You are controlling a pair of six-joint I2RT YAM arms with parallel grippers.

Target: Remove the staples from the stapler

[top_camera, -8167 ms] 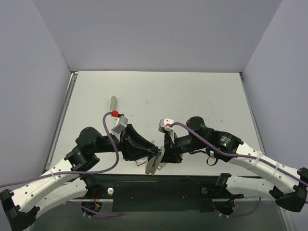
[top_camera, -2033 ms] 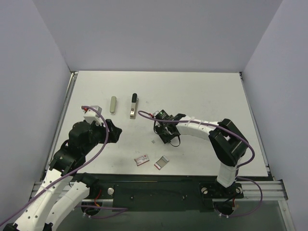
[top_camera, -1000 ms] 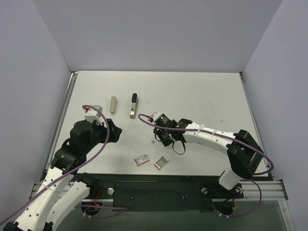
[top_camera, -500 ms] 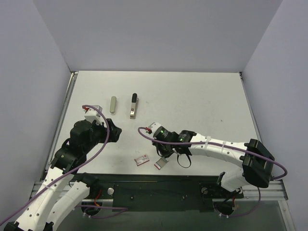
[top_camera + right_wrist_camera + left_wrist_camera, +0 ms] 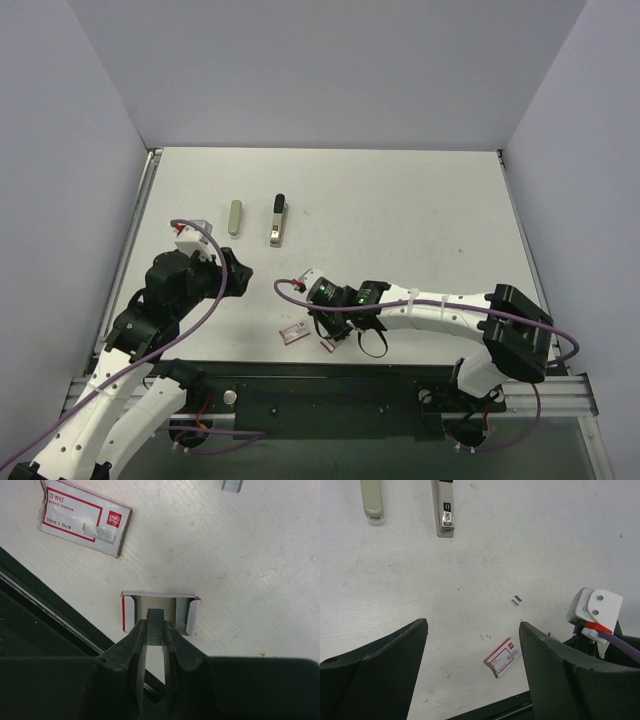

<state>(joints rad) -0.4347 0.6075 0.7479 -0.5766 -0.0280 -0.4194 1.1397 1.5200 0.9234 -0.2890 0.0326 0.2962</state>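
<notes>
Two seconds back the right gripper (image 5: pixel 329 330) hovered mid-desk, not far from the slim grey-silver metal stapler (image 5: pixel 277 220). Now it has swung to the near edge of the pale desk (image 5: pixel 420 200) and hangs over a small open grey cardboard box (image 5: pixel 160 611) with white, red-edged flaps. Its fingers (image 5: pixel 131 645) are pressed almost together, pinching a short grey strip of staples (image 5: pixel 155 624) right above that box. The left gripper (image 5: pixel 472 625) has not budged; it sits spread wide on the left side, with only bare desk between its fingers.

The stapler has stayed put. It lies flat on the far half of the desk, black tip pointing away from the arms, well apart from the right gripper and off to its far left. It is nearer the left gripper, out beyond the spread fingers. Just left of it, parallel and not touching, lies a rounded beige bar (image 5: pixel 234 217). A small flat red-and-white cardboard box (image 5: pixel 85 517) rests left of the grey box, apart from it. One tiny loose clump of staples (image 5: pixel 517 599) lies between the stapler and the boxes. From overhead the right wrist covers most of the grey box.
</notes>
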